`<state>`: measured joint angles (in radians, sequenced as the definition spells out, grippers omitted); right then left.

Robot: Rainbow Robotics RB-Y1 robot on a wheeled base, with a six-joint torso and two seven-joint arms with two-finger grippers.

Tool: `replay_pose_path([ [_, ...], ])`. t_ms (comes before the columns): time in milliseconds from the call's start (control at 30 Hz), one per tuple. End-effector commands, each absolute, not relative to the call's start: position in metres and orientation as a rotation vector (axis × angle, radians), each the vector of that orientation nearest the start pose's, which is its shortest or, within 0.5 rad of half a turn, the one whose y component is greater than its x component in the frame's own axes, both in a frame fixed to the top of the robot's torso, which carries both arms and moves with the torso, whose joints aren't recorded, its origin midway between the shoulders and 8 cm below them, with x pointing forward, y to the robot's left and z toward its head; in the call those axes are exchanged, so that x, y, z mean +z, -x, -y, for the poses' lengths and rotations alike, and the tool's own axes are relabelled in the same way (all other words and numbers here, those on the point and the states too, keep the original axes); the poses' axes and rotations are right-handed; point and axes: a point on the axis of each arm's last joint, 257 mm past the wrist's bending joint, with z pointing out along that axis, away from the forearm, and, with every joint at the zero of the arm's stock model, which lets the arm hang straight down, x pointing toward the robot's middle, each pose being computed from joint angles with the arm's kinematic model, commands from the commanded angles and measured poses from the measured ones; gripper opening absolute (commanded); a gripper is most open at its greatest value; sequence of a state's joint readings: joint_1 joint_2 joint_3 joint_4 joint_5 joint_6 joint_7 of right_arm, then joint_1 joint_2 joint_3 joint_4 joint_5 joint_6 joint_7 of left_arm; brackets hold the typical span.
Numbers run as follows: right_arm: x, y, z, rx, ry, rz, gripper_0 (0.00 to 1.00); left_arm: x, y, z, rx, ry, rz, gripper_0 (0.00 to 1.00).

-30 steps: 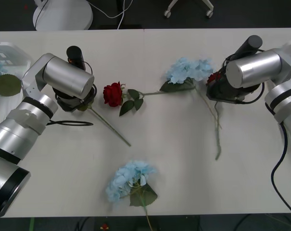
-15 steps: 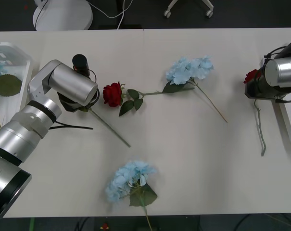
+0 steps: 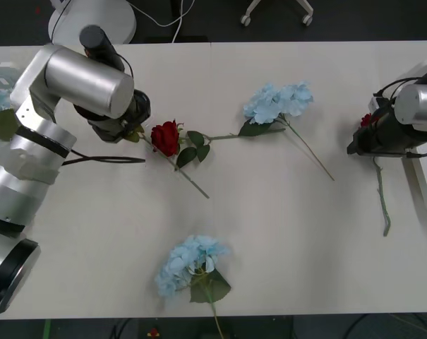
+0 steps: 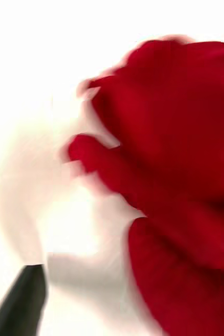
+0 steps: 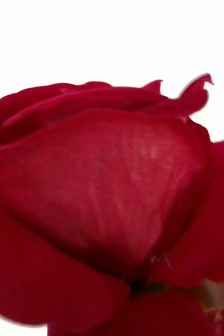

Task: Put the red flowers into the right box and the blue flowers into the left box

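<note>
Meanwhile, the right end effector (image 3: pixel 365 138) is letting go of a rose (image 3: pixel 369 119) near the right box (image 3: pixel 426 185), the stem lying on the tabletop (image 3: pixel 269 212). The left end effector (image 3: pixel 125 131) is gripping a second rose (image 5: pixel 106 210) beside another rose (image 3: pixel 166 137). Two blue flowers (image 3: pixel 278 101) are lying loose; the left box (image 3: pixel 1 78) is holding another.

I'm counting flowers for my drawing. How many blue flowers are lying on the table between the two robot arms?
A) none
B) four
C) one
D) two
D: one blue flower lies at the far middle of the table and another blue flower lies near the front edge.
</note>
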<state>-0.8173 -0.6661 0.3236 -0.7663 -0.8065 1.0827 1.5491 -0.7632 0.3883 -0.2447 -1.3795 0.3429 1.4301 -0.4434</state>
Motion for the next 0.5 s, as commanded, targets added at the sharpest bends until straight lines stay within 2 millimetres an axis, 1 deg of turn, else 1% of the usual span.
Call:
replay_pose_path([
  [33,-0.258,-0.600,0.393,-0.031,-0.026,-2.624,1.00,-0.139,-0.598,-0.209,-0.407,0.769,-2.303,0.00],
  [100,-0.257,-0.597,0.398,-0.052,-0.016,-2.631,1.00,-0.122,-0.599,-0.206,-0.458,0.668,-2.275,0.00],
  [133,-0.257,-0.596,0.399,-0.054,-0.018,-2.633,1.00,-0.119,-0.600,-0.206,-0.472,0.639,-2.265,0.00],
  [167,-0.257,-0.593,0.402,-0.057,-0.023,-2.638,1.00,-0.110,-0.602,-0.203,-0.501,0.574,-2.237,0.00],
  [267,-0.257,-0.588,0.415,-0.077,-0.029,-2.641,1.00,-0.099,-0.607,-0.192,-0.578,0.417,-2.152,0.00],
  [333,-0.261,-0.584,0.420,-0.083,-0.030,-2.648,1.00,-0.093,-0.609,-0.182,-0.612,0.325,-2.106,0.00],
  [400,-0.266,-0.580,0.419,-0.082,-0.019,-2.655,1.00,-0.086,-0.608,-0.168,-0.647,0.213,-2.059,0.00],
  [433,-0.270,-0.579,0.417,-0.079,-0.012,-2.657,1.00,-0.081,-0.608,-0.159,-0.669,0.148,-2.032,0.00],
  [500,-0.273,-0.576,0.414,-0.075,-0.005,-2.657,1.00,-0.074,-0.604,-0.139,-0.725,0.074,-1.990,0.00],
])
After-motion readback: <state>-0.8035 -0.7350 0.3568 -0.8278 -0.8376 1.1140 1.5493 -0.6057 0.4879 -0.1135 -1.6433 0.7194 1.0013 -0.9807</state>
